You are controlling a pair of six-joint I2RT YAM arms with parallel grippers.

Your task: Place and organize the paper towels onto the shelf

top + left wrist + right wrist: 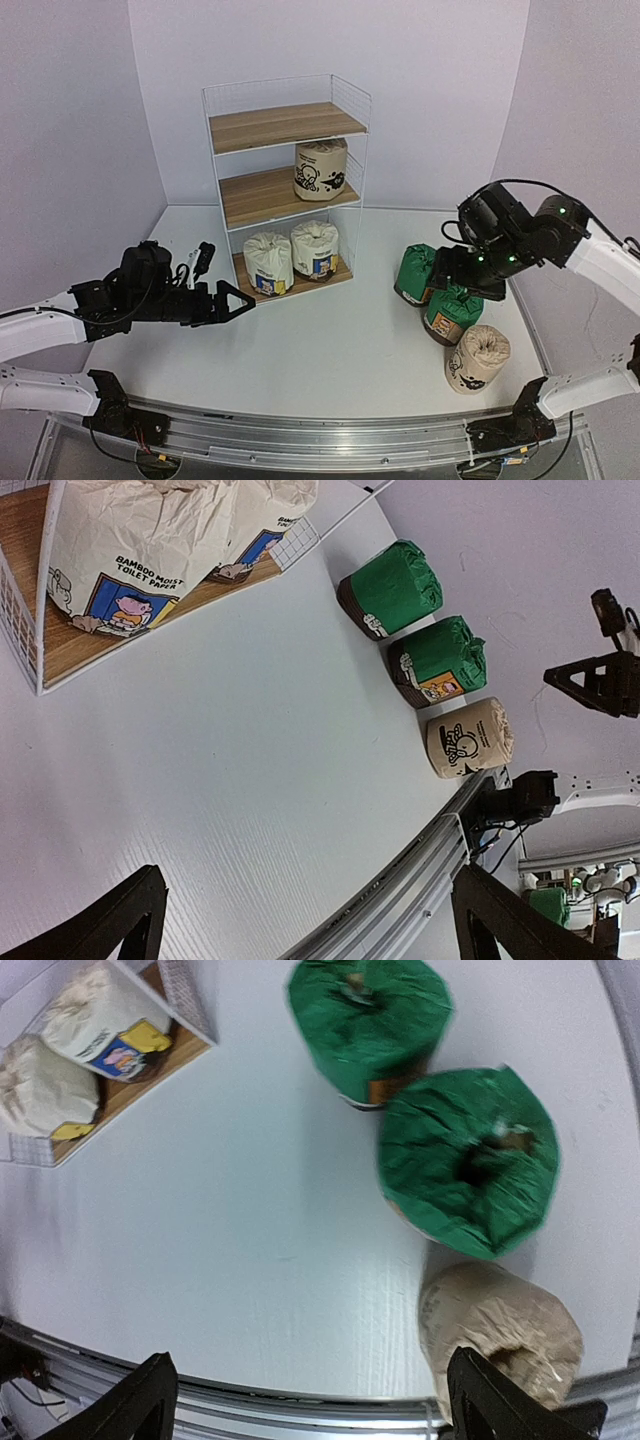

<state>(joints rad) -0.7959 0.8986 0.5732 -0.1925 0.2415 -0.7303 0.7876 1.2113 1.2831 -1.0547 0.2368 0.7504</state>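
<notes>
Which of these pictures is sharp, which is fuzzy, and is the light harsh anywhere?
Right wrist view: smeared by motion, the central green roll soft-edged. Left wrist view: crisp, print on the white roll legible, though the lens bows the edge of the table. Top external view: even, soft light, faint shadows by the shelf, no glare.

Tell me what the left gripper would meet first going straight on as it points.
Probably the bare table: the open left gripper tilts down at it, between shelf and green rolls. Depth is unclear.
</notes>
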